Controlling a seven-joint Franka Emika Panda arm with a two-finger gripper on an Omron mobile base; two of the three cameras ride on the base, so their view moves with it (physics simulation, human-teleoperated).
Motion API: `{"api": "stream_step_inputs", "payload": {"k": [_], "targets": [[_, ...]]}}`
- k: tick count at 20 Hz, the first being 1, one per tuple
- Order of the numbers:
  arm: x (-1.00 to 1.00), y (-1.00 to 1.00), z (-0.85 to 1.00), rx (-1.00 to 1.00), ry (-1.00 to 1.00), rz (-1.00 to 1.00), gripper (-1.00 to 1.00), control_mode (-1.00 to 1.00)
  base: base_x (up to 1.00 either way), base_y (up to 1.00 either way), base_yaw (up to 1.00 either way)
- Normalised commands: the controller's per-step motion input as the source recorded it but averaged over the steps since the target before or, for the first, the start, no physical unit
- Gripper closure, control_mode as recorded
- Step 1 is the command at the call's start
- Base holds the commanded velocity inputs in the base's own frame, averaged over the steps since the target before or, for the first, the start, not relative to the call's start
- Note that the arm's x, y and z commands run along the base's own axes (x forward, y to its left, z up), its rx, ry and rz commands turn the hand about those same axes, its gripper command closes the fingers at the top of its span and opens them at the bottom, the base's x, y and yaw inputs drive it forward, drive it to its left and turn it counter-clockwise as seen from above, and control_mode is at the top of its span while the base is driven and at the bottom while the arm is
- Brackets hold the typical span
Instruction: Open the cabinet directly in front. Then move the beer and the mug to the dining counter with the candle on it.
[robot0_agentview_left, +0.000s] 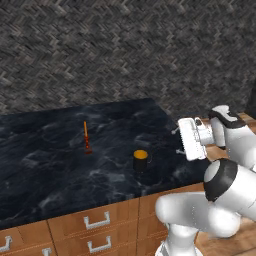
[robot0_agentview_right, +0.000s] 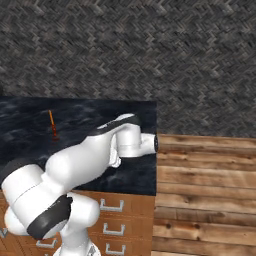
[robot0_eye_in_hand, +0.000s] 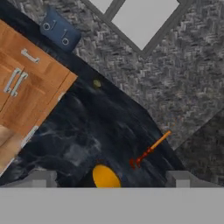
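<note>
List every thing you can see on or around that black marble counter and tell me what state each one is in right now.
Black mug with yellow-orange inside: upright on the counter, free of the gripper.
Thin orange-red stick candle: upright on its small base, left of the mug, apart from it.
Black marbled dining counter: carries the mug and candle.
Brown wooden drawers with silver handles: shut.
Two-finger gripper: open, holding nothing, facing the mug.

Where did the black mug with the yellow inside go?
The black mug with the yellow-orange inside stands on the black marbled stone counter, near its front edge, to the right of the thin orange-red candle.
</note>
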Motion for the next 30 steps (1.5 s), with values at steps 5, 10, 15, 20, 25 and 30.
{"api": "stream_step_inputs", "payload": {"k": [5,10,15,20,25,30], "targets": [[-0.47,0.0,0.62,-0.25,-0.17,-0.05,-1.0,-1.0,0.0,0.0,0.0],[-0.46,0.0,0.52,-0.34,-0.07,-0.08,-1.0,-1.0,0.0,0.0,0.0],[-0.47,0.0,0.52,-0.34,-0.02,-0.06,-1.0,-1.0,0.0,0.0,0.0],[-0.39,0.07,0.44,-0.29,-0.01,-0.03,-1.0,-1.0,0.0,0.0,0.0],[-0.19,0.32,0.23,-0.31,-0.1,0.0,-1.0,-1.0,0.0,0.0,0.0],[-0.01,0.35,0.04,-0.26,-0.05,0.0,-1.0,-1.0,0.0,0.0,0.0]]}}
